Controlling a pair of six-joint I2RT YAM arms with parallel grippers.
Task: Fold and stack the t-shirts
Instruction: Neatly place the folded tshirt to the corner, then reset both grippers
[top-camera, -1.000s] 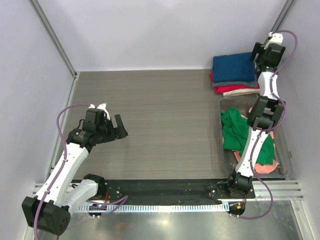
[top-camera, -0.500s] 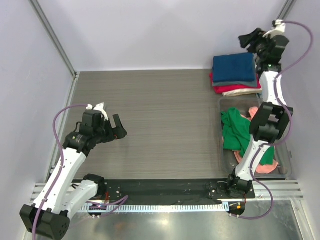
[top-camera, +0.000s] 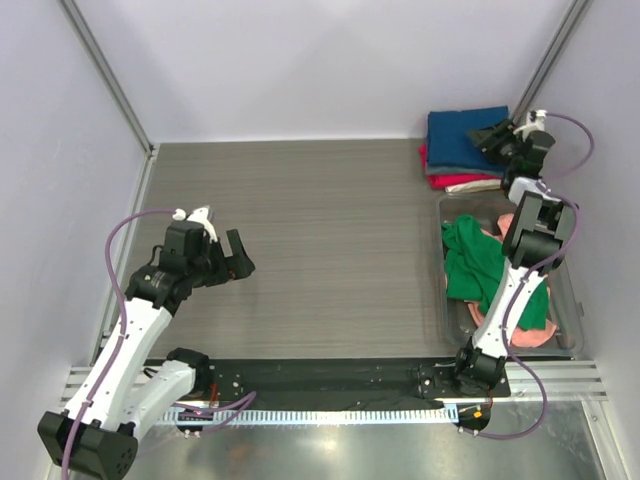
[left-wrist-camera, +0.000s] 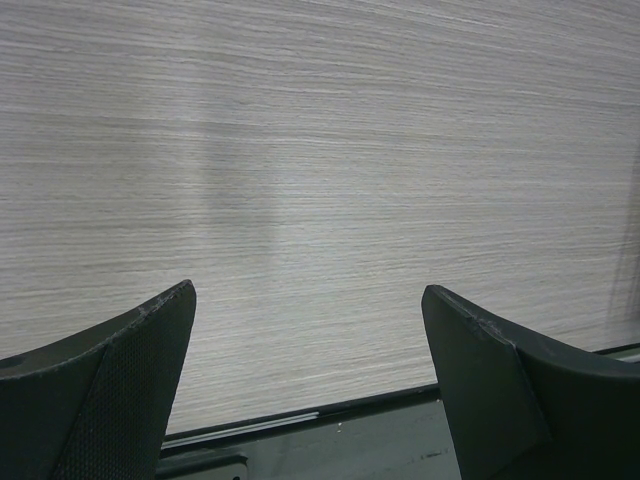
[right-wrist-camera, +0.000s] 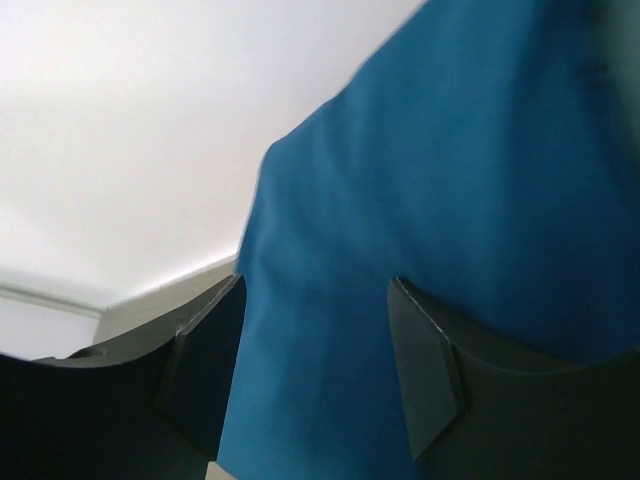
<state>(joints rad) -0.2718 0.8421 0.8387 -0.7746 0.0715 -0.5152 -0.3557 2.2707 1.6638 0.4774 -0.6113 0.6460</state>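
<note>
Blue tee (top-camera: 455, 130) at far edge, right tool (right-wrist-camera: 317, 290) apart near it, left tool (left-wrist-camera: 306, 290) apart.

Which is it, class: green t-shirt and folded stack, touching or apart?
Apart. Top view shows the green t-shirt inside the bin, the folded stack beyond its rim.

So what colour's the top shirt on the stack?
The top shirt is blue; right wrist view best.

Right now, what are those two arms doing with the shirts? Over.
Left gripper open, empty, above table. Right gripper open, over blue tee atop folded stack. Green tee, pink tee crumpled in bin. Nothing blocking.
</note>
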